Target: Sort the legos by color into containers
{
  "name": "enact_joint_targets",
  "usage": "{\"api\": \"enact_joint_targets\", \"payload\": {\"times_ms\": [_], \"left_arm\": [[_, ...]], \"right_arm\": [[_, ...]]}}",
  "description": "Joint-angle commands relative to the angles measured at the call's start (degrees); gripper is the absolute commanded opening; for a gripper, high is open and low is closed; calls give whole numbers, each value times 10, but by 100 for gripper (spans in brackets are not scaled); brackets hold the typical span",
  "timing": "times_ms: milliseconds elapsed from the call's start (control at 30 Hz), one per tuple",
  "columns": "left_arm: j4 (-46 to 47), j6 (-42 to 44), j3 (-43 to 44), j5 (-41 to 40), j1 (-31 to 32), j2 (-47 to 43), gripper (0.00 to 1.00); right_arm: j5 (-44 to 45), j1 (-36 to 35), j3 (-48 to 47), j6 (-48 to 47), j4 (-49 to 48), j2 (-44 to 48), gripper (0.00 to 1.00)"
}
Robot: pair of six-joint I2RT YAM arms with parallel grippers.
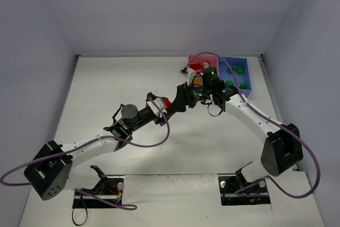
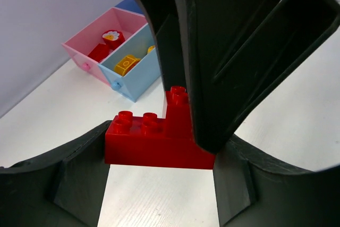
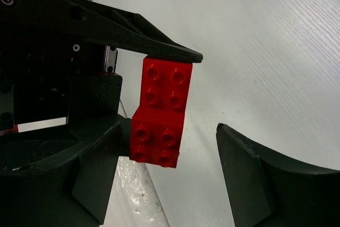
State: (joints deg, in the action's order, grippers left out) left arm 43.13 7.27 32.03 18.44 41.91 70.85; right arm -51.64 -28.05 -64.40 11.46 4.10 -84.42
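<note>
A red two-brick lego clump hangs above the table with my left gripper shut on its two ends. My right gripper is open around the same clump: one finger lies close beside it and the other stands well apart. From above, both grippers meet at mid-table. Behind them sit the containers. The pink tray holds red legos, the light blue tray a yellow lego, and the medium blue tray green legos.
The joined trays stand at the back right against the rear wall. White walls enclose the table on three sides. The right arm reaches over the front of the trays and hides part of them. Purple cables loop along both arms.
</note>
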Motion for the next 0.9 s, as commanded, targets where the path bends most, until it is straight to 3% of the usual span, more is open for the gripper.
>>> {"api": "enact_joint_targets", "payload": {"times_ms": [0, 100, 200, 433, 867], "left_arm": [[42, 6, 39, 15, -5, 1, 14], [35, 6, 42, 18, -5, 3, 14], [23, 5, 42, 20, -5, 2, 14], [-15, -7, 30, 13, -8, 11, 11], [-45, -30, -14, -7, -29, 20, 5]], "right_arm": [[11, -17, -4, -3, -25, 19, 68], [26, -23, -5, -5, -26, 15, 61], [45, -25, -6, -9, -25, 20, 42], [100, -15, -16, -25, -22, 36, 11], [68, 114, -82, -42, -8, 16, 7]]}}
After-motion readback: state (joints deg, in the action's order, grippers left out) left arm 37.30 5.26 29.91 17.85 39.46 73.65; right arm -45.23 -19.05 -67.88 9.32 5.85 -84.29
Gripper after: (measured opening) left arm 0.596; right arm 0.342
